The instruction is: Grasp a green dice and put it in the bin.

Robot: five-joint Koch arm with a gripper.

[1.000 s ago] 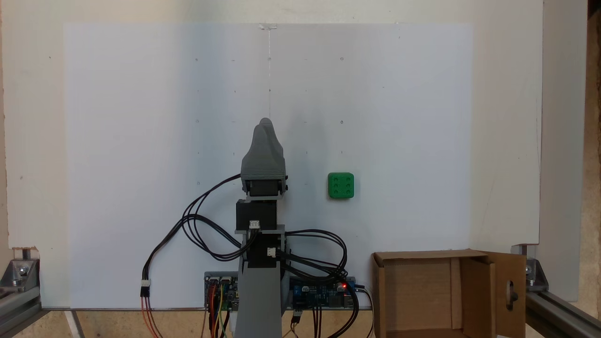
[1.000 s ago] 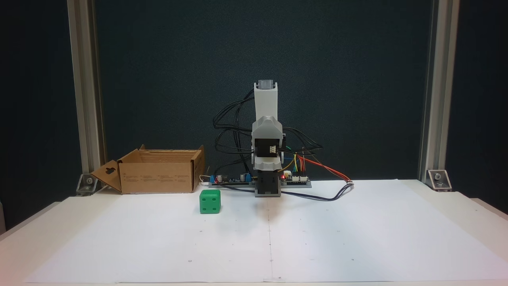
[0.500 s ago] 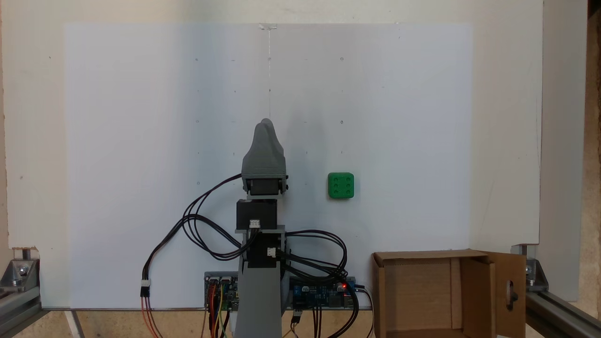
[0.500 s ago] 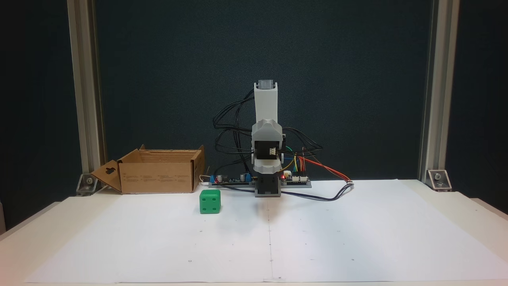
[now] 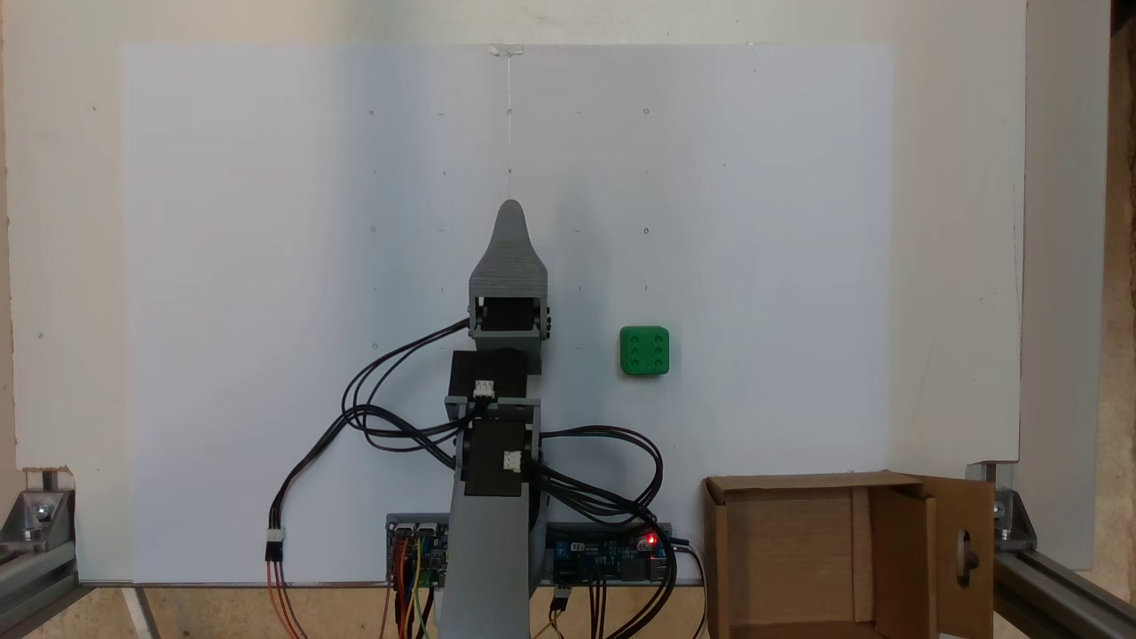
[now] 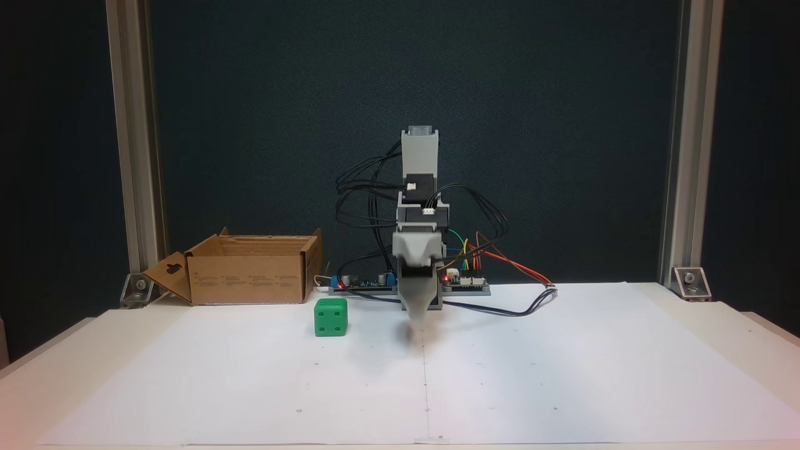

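The green dice [image 5: 644,350] [image 6: 330,317] sits alone on the white surface [image 5: 266,266], open room all round it. The pincer [image 5: 508,211] [image 6: 417,322] hangs nearby, apart; I cannot tell whether it is open. The bin [image 5: 799,559] [image 6: 247,278] stands at the surface's edge by the arm's base.

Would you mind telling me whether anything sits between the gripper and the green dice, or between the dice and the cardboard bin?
Nothing visible does. In both fixed views, bare white paper lies between the gripper and the green dice. The stretch from the dice to the bin also looks clear; the cables lie off that line, nearer the arm's base.
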